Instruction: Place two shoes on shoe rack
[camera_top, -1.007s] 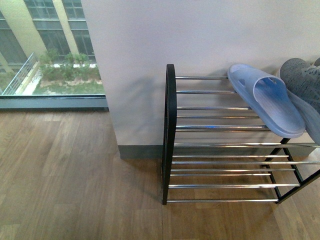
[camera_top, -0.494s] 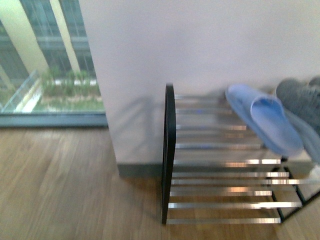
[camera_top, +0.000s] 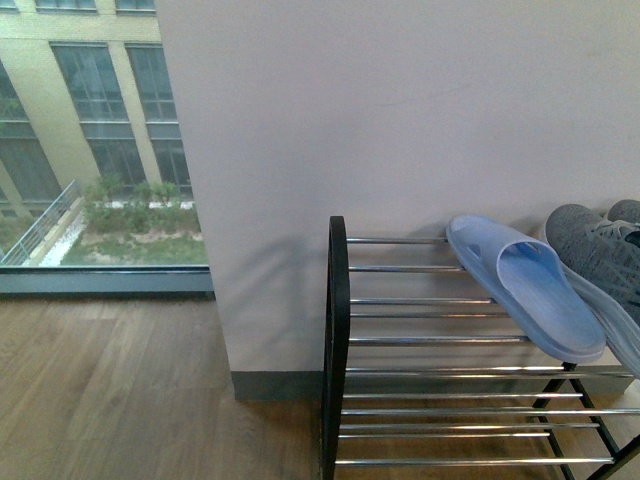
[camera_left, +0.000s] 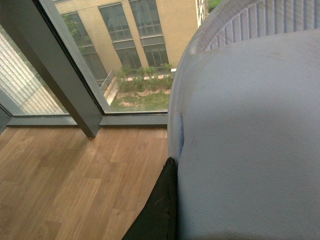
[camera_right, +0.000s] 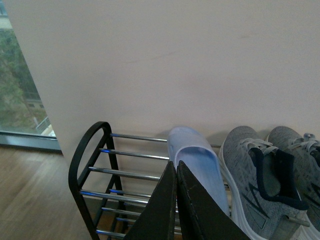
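Wood flooring and a pale wall framed the shoe rack (camera_top: 440, 350), lower in view than a second before. One blue slipper (camera_top: 525, 300) lay atop it; the left end effector (camera_left: 157, 210) clamped another slipper (camera_left: 250, 140); the right end effector (camera_right: 176, 205) was closed, empty.

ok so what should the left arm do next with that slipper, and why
Probably swing the left claw and its held slipper toward the shoe rack: the top bars beside the resting slipper are bare, and the held one hangs over floor by the window.
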